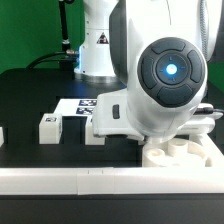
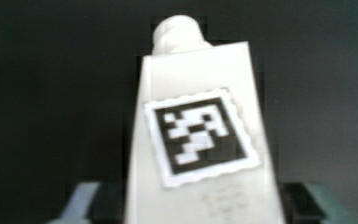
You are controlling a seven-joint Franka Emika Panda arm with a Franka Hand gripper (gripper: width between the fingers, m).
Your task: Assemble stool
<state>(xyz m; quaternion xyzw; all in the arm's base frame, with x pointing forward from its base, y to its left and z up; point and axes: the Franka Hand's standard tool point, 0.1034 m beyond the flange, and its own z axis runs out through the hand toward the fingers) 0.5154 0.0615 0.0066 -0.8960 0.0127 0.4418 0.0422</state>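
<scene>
Item 1: white rectangular plastic block leg (image 2: 194, 70), black-and-white tag (image 2: 202, 135) on face; your gripper (image 2: 197, 205) was closing on it, jaws on both sides.
Item 2: white round plastic seat (image 1: 180, 155).
Items 3–4: second leg (image 1: 50, 127), third leg (image 1: 95, 132), both to exterior view's left of seat.

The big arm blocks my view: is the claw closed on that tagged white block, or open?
Still open, but closing on it: in the wrist view the leg sits between the fingers of the gripper, not yet snug at both sides.
</scene>
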